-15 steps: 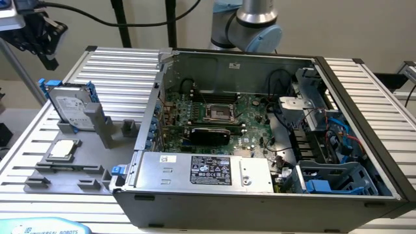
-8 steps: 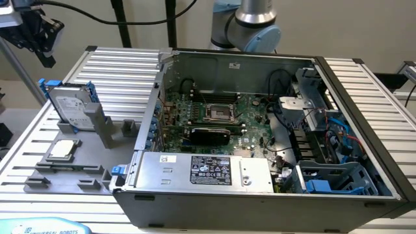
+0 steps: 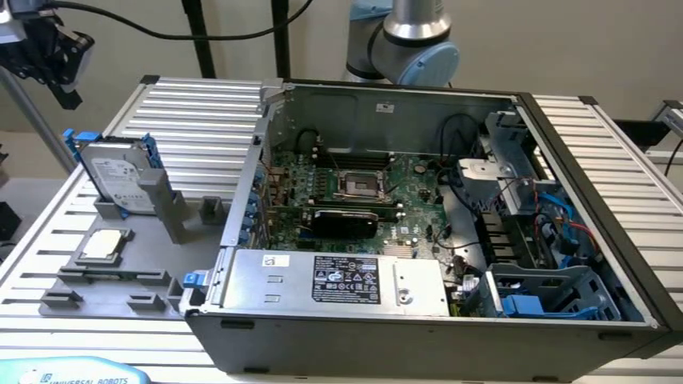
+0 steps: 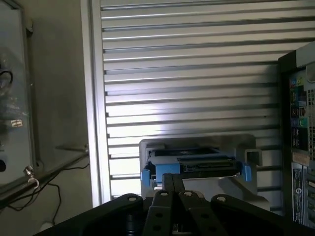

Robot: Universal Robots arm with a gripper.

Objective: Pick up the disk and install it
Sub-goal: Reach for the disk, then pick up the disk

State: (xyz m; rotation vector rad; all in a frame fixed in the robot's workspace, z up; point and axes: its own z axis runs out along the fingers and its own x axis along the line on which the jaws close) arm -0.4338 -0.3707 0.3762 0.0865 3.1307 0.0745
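Item: disk [image 3: 115, 178], silver-grey with a white label and blue carrier frame, standing on edge and slightly tilted in the upright slot of a grey fixture [image 3: 144, 268], at that fixture's far corner. The fixture lies on the slatted table [image 3: 203, 108] along the table's edge at the exterior view's left, just beside the computer case [image 3: 427, 344]. Same fixture, nearer its middle: a small square silver CPU chip [image 3: 107, 244], lying flat, apart from the disk. Gripper [image 3: 66, 94]: black, hanging in the air over the table's far corner at the exterior view's left, above the disk and not touching it. In the wrist view the gripper [image 4: 172, 181] has its two fingers pressed together with nothing between them, and the disk [image 4: 194, 164] appears beyond them, edge-on in its slot. Computer case: lid off, occupying the middle of the table. Contents: a green motherboard [image 3: 405, 184] on the case floor, a grey power-supply box [image 3: 256, 280] with a black label along the near wall, and a blue drive cage [image 3: 555, 292] at the near corner on the exterior view's right.
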